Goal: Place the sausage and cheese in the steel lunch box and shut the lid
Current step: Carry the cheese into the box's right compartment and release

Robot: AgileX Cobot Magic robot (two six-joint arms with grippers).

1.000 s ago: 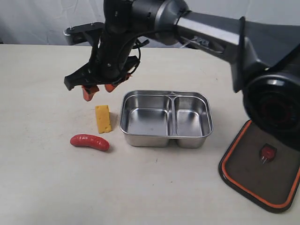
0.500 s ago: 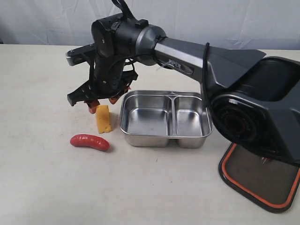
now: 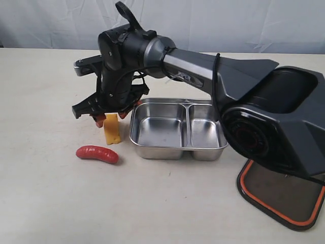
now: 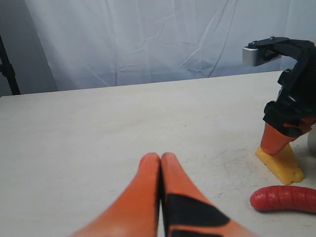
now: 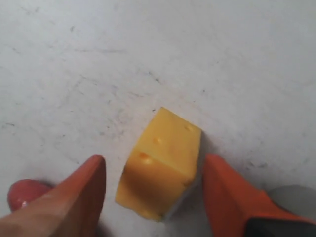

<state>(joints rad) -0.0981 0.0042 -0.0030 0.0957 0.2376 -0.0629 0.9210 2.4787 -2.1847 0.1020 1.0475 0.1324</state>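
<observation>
The yellow cheese (image 3: 112,129) stands on the table just left of the steel lunch box (image 3: 179,128), whose two compartments are empty. My right gripper (image 3: 110,118) reaches across from the right and hangs open over the cheese (image 5: 160,165), one orange finger on each side, with small gaps to it. The red sausage (image 3: 97,153) lies in front of the cheese; it also shows in the left wrist view as the sausage (image 4: 285,199), next to the cheese (image 4: 281,165). The dark lid (image 3: 283,194) lies at the lower right, orange rim up. My left gripper (image 4: 161,157) is shut and empty.
A white backdrop (image 3: 203,20) hangs behind the table. The right arm's dark body (image 3: 274,127) covers the table's right side and part of the lid. Bare tabletop (image 3: 45,101) lies to the left of the cheese.
My right gripper has come down from above the table until its open fingers straddle the cheese. Cheese, sausage, lunch box and lid have stayed in place.
</observation>
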